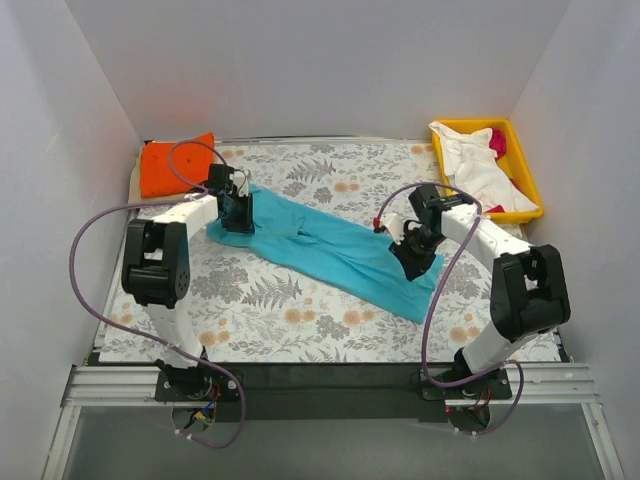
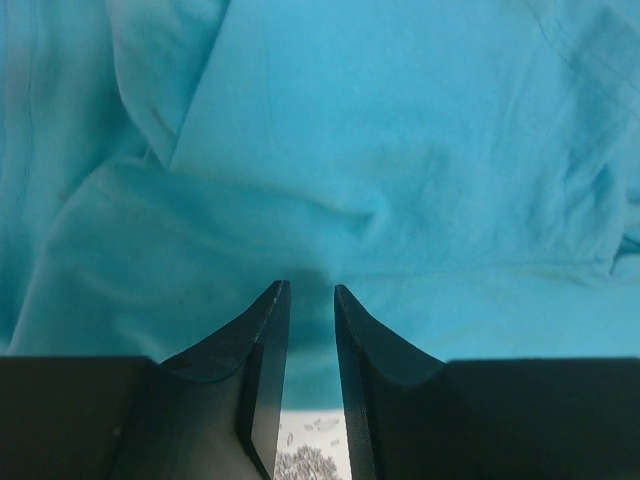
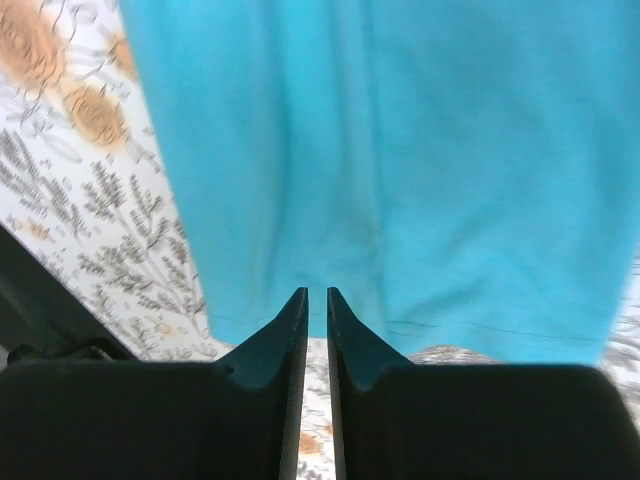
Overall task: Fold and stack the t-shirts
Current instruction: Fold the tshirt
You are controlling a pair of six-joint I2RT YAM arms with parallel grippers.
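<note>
Covering the work surface, the floral table cloth (image 1: 300, 300) is the biggest thing in view. Across its middle lies the teal-blue t-shirt (image 1: 330, 245), a long, narrow band running on a slant from the far left toward the near right. The left arm (image 1: 160, 260) reaches to the band's far-left end, and the right arm (image 1: 525, 290) to its near-right end.

In the far right corner sits the yellow tray (image 1: 524, 168). It holds the heaped white t-shirt (image 1: 470, 160), with the magenta t-shirt (image 1: 497, 142) beside it (only a small patch shows). The orange t-shirt (image 1: 172, 165) lies as a compact heap in the far left corner, just beyond the teal one's end.

The left gripper (image 2: 308, 290) has its jaws part open over teal cloth, at the shirt's end; creased fabric fills its wrist view. The right gripper (image 3: 317, 293) is shut and empty above the shirt's hem. The stitched edge runs just past the gripper's tips, and the floral print shows below it.
</note>
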